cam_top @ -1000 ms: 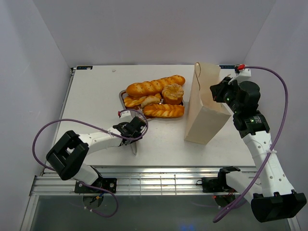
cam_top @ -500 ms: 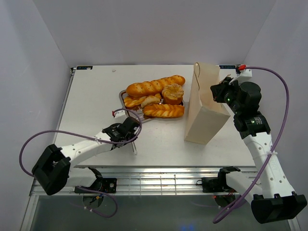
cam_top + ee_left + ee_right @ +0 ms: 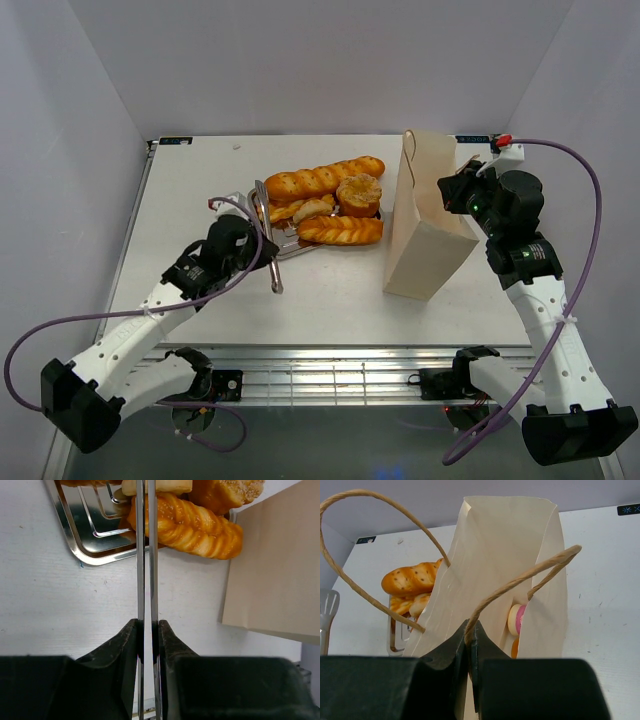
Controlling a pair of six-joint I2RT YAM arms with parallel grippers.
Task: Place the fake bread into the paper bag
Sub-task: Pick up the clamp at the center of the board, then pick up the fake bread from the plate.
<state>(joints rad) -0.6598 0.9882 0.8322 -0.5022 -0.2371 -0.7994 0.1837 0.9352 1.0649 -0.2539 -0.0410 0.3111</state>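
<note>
**Desk:** Entry one, nearest first. What's the left arm's pose?

**Me:** I log it raised, reaching in from the near-left base, its forearm slanting toward the middle of the desk. The left fingers are narrow and clamped on the metal tongs. These are two thin, flat steel blades, nearly touching, and they run out over the tray's corner.

**Desk:** Entry two?

**Me:** A silver tray, mirror-bright with a ribbed floor. On it lies the fake bread, glossy golden-orange. I count a long braided baguette at the back, a twisted loaf at the front just beside the bag, and a round seeded bun between them.

**Desk:** Entry three, the bag?

**Me:** The paper bag is cream, matte and creased. It stands right of the tray, leaning, with its mouth open. A pink-iced donut shows inside.

**Desk:** And the right arm?

**Me:** It rises from the near-right base and bends over the bag's far side. The right fingers are pinched shut on the bag's rim, where a twisted string handle runs down between them.
</note>
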